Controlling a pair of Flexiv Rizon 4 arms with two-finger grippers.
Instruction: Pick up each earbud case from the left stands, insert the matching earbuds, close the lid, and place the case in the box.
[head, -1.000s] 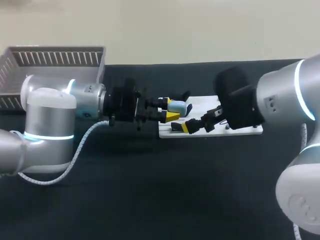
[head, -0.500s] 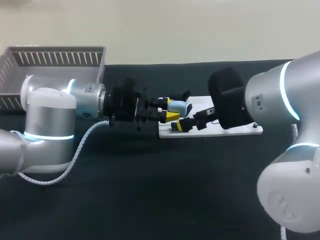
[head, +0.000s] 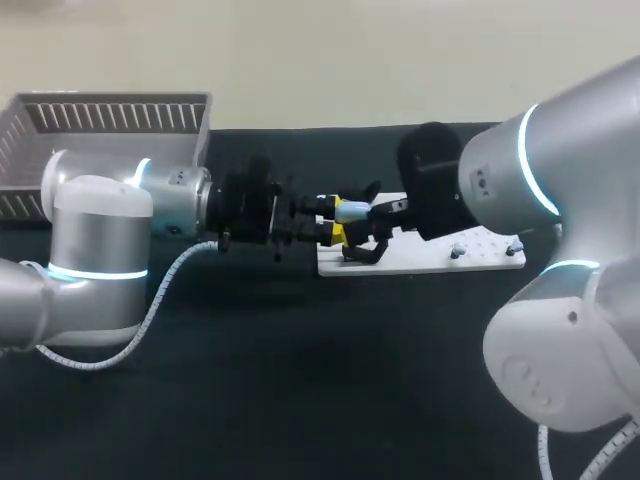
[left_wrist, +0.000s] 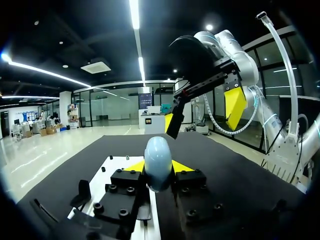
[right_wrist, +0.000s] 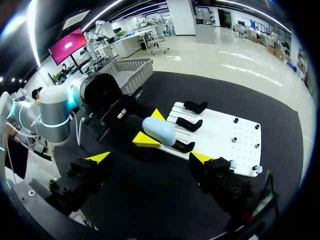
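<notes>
Head view: left hand (head: 333, 218) holds a pale blue case (head: 352, 210) off the bench, over the near end of the board (head: 470, 250). Right hand (head: 375, 232) is just beside it. Box (head: 110, 125) is well apart; contents cannot be told.

Left wrist view: case (left_wrist: 158, 160) is clamped between both tips and its lid looks shut. Right hand (left_wrist: 202, 112) is spread wide ahead.

Right wrist view: right hand (right_wrist: 150, 158) is wide and empty, with the case (right_wrist: 159, 131) ahead. Three stands (right_wrist: 189, 123) are bare.

Judgement: pickup done; earbuds unconfirmed; boxing left.

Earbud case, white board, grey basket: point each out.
earbud case (left_wrist: 158, 164), left wrist view, middle of its rounded shell.
white board (right_wrist: 220, 132), right wrist view, bare patch of its surface.
grey basket (head: 110, 118), head view, its slatted back wall.
</notes>
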